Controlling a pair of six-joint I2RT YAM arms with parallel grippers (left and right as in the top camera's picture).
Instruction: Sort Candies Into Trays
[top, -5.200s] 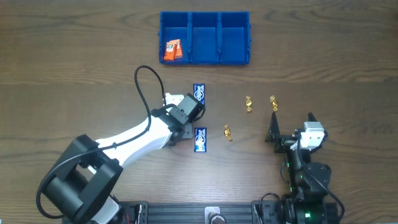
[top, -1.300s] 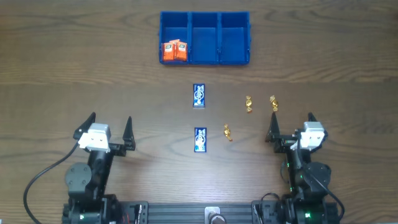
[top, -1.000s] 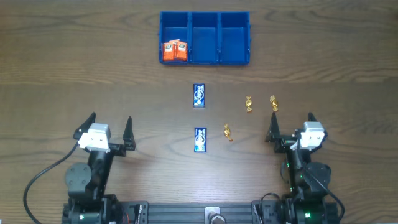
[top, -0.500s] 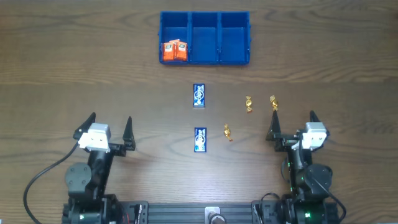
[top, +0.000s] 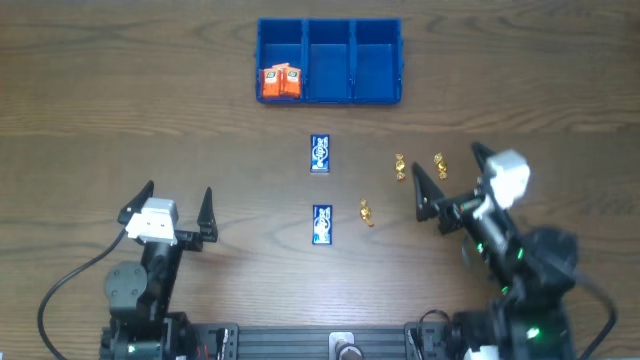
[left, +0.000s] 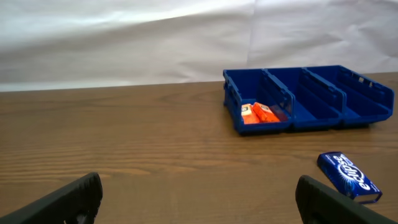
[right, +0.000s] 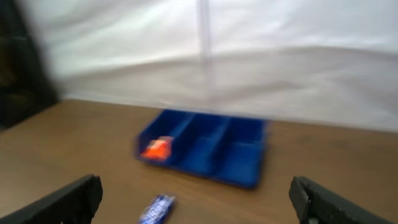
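**Table** (top: 120, 110): wood-grain top. We list what it carries.

**Tray** (top: 329, 100): blue, three compartments in a row, standing at the middle of the table's far edge. The compartment nearest the table's left edge holds the three orange candies (top: 280, 83), bunched together. The other two compartments we find empty.

**Blue bars**: two, unsorted. The farther blue bar (top: 320, 153) lies in the middle of the table. The nearer blue bar (top: 322, 223) lies in line with it, toward the near edge and well apart from it.

**Gold candies**: three, unsorted, toward the table's right edge from the bars. One gold candy (top: 366, 212) lies just beside the nearer bar. A pair (top: 400, 166) and (top: 439, 163) lies farther out, near each other.

**Left claw** (top: 179, 188): near the table's near edge on the left side, fingers spread wide, holding nothing.

**Right claw** (top: 448, 158): raised on the right side near the gold pair, fingers spread, holding nothing.

**Handling, our judgement**:
- The bars look light, flat and fairly stiff, with slick wrappers. We would pinch one across its narrow width at mid-length.
- The gold candies look tiny, light and crinkly, and apt to skid. We would close on the round body, not the twisted ends, with the fingertips low to the table.
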